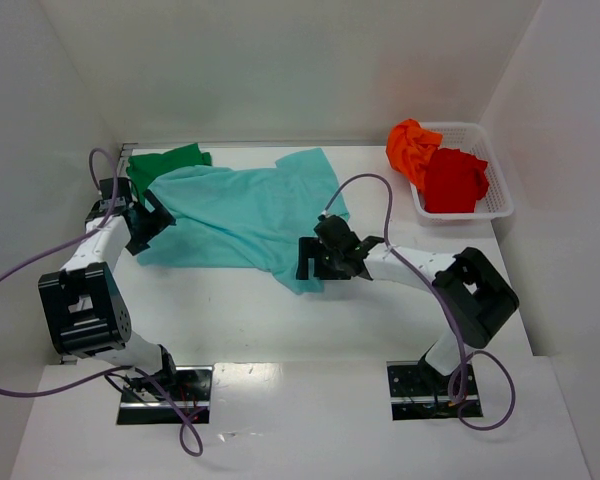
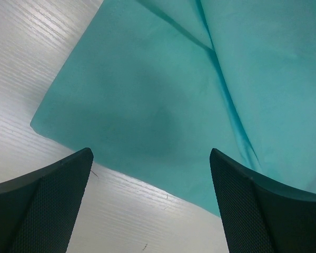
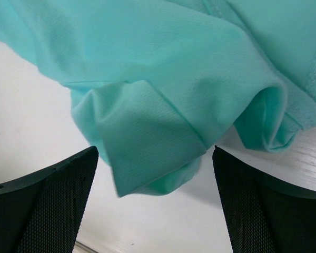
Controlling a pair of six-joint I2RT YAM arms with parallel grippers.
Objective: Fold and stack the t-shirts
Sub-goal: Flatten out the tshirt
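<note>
Both wide, empty: left gripper [image 1: 148, 228] over flat edge of teal shirt [image 1: 242, 212], right gripper [image 1: 314, 262] over bunched corner, likely lining up fold.

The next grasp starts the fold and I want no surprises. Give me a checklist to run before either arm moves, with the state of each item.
1. Left gripper open: ok, jaws wide over the teal t-shirt's left edge.
2. Right gripper open: ok, jaws wide at the shirt's near corner.
3. Teal t-shirt lying flat: not ok, that near corner is rumpled and folded over.
4. Teal t-shirt clear of the dark green t-shirt: not ok, it overlaps its edge.
5. Orange t-shirt and red t-shirt out of the way: ok, both in the basket.
6. Either gripper touching cloth: cannot tell.
</note>
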